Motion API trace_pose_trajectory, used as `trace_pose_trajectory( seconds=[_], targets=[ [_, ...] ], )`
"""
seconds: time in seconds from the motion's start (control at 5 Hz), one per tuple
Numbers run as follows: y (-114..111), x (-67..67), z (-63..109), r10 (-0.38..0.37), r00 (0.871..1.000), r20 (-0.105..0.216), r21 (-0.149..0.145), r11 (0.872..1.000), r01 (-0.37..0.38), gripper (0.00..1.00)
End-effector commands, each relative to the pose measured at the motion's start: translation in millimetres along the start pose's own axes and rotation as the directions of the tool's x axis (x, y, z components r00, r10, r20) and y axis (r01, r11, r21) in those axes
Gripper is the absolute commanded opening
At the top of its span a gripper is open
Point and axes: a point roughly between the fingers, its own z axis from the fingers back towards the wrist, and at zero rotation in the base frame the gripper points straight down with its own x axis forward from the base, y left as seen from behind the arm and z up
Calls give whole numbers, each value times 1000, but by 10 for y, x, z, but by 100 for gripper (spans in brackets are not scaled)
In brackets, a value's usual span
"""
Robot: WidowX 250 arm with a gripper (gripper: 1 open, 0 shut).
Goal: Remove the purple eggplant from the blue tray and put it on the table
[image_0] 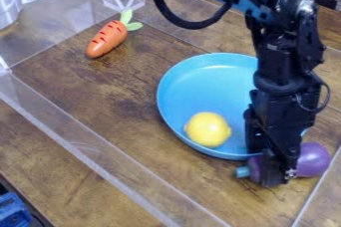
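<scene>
The purple eggplant (314, 159) lies low at the right edge of the view, just outside the near-right rim of the blue tray (186, 92). Its rounded purple end and teal stem tip show; the middle is hidden behind my gripper (273, 169). The gripper points straight down from the black arm, and its tip sits in front of the eggplant's middle, at the level of the table (94, 112). The dark fingers merge with the arm's body, so I cannot tell how wide the jaws stand or whether they hold the eggplant.
A yellow lemon (206, 128) sits inside the tray near its front. An orange carrot (107, 38) with a green top lies on the table at the back left. Clear plastic walls (54, 121) enclose the table on the left and front.
</scene>
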Motion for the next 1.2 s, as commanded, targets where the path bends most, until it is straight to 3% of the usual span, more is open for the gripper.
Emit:
trace_pose_trajectory(
  seconds=[0.0, 0.2, 0.4, 1.0],
  targets=[
    [-194, -18, -144, -123, 992, -14, -29, 992, 122, 0],
    [-234, -13, -155, -149, 989, -6, -37, 988, 148, 100],
    [-266, -6, -165, -175, 985, -2, -45, 984, 174, 100],
    [-471, 230, -250, -202, 979, 7, -67, 977, 202, 100]
  ],
)
